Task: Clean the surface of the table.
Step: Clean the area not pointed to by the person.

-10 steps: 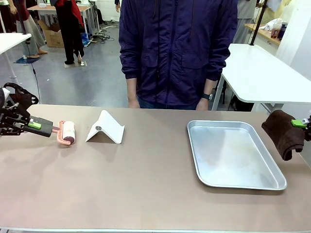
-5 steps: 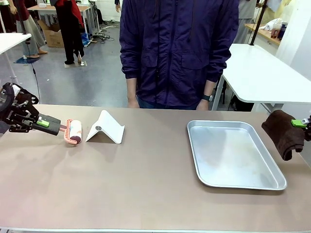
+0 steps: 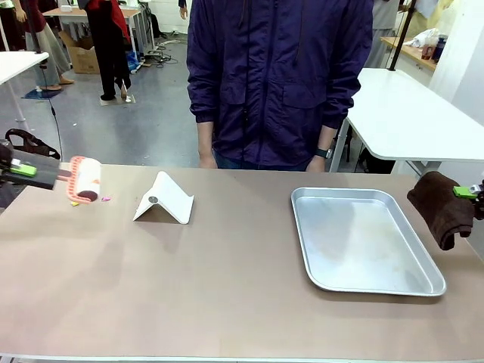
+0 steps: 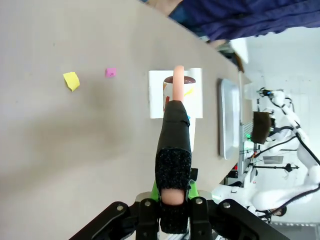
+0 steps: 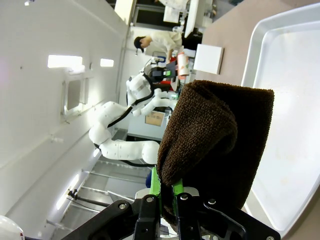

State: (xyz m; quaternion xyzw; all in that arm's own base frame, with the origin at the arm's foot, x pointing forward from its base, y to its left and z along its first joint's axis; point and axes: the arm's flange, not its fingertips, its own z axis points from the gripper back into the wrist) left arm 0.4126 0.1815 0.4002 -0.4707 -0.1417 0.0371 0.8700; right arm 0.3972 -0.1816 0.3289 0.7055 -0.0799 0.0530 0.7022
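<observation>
The left pincer (image 3: 23, 169) is pressed tight on the black handle of the lint roller (image 3: 85, 179). Half a second ago the roll sat close to the white stand (image 3: 165, 198). Now it is drawn back toward the robot's left edge and sits higher in the front view, probably lifted clear of the tabletop (image 3: 227, 287), though the angle leaves that unsure. A pink scrap (image 4: 110, 72) and a yellow scrap (image 4: 71, 80) lie on the brown surface near the roll's end, so that patch likely needs another pass (a few coloured flecks do seem stuck to the roll). The right pincer (image 3: 467, 193) has not moved; it pinches a brown cloth (image 3: 442, 208) at the right edge, above the tabletop beside the metal tray (image 3: 355, 242). Both arms are cut off by the frame edges, and the cloth covers most of the right fingers.
</observation>
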